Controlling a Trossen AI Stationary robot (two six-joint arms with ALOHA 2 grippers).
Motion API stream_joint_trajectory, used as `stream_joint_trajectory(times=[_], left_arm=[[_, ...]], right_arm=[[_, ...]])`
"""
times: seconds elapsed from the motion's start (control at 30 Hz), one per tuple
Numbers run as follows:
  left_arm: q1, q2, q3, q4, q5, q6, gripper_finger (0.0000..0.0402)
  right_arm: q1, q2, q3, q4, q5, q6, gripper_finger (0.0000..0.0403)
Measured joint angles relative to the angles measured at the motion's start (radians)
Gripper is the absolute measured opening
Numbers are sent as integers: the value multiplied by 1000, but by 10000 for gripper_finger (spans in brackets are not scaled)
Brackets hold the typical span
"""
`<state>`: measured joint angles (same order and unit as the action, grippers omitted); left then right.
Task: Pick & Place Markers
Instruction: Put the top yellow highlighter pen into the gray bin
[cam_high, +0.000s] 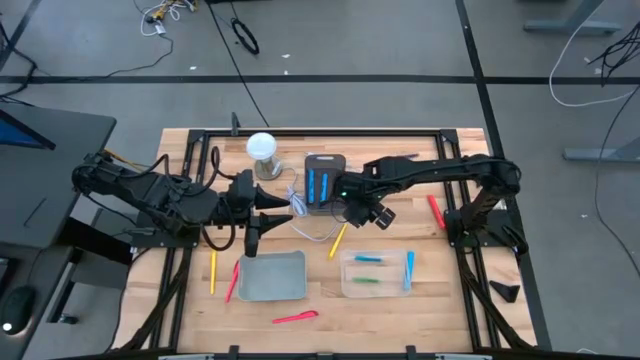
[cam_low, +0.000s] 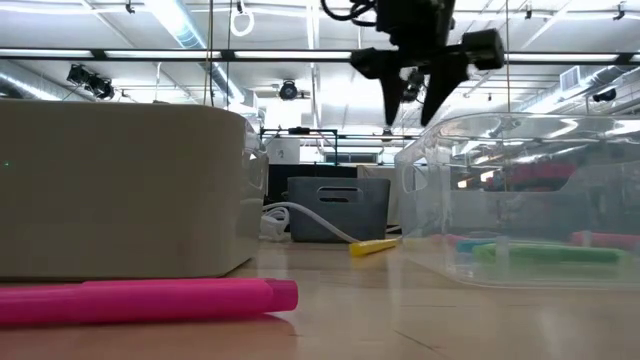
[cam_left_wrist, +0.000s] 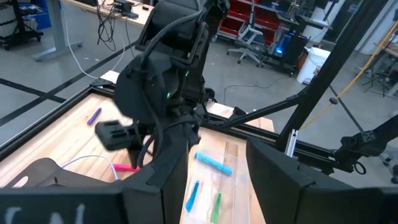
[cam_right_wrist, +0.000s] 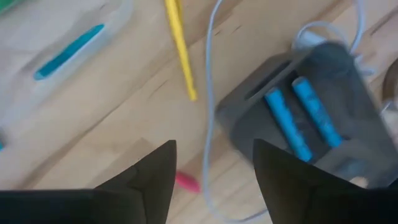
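My right gripper (cam_high: 362, 213) (cam_right_wrist: 214, 168) hangs open well above the table, fingers pointing down, nothing between them. Under it on the wood lie a yellow marker (cam_right_wrist: 179, 46) (cam_high: 338, 240) and the end of a pink marker (cam_right_wrist: 185, 182). Beside them stands a dark grey box (cam_high: 325, 185) holding two blue markers (cam_right_wrist: 298, 121). More markers lie flat on the table: yellow (cam_high: 213, 272), red (cam_high: 232, 280), pink (cam_high: 295, 317) and red (cam_high: 436, 212). My left gripper (cam_high: 280, 206) (cam_left_wrist: 217, 186) waits open at mid-left, raised, pointing toward the right arm.
A clear container (cam_high: 347, 272) near the front holds blue and green markers, with one blue marker (cam_high: 408, 270) at its right end. A grey-green tray (cam_high: 272, 277) sits to its left. A white cable (cam_high: 300, 218) loops beside the dark box. A white round lamp (cam_high: 262, 148) stands at the back.
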<state>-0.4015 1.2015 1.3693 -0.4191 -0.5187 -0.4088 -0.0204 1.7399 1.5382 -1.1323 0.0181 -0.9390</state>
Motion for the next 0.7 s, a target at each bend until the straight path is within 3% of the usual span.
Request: stream_joint_trajectory(times=[0.4, 0.7], left_arm=[[-2, 0, 0, -4, 2, -1, 170], [-2, 0, 0, -6, 0, 1, 170]], right_arm=[[-51, 84, 10, 70, -78, 2, 213], [-12, 155, 10, 93, -117, 17, 213]])
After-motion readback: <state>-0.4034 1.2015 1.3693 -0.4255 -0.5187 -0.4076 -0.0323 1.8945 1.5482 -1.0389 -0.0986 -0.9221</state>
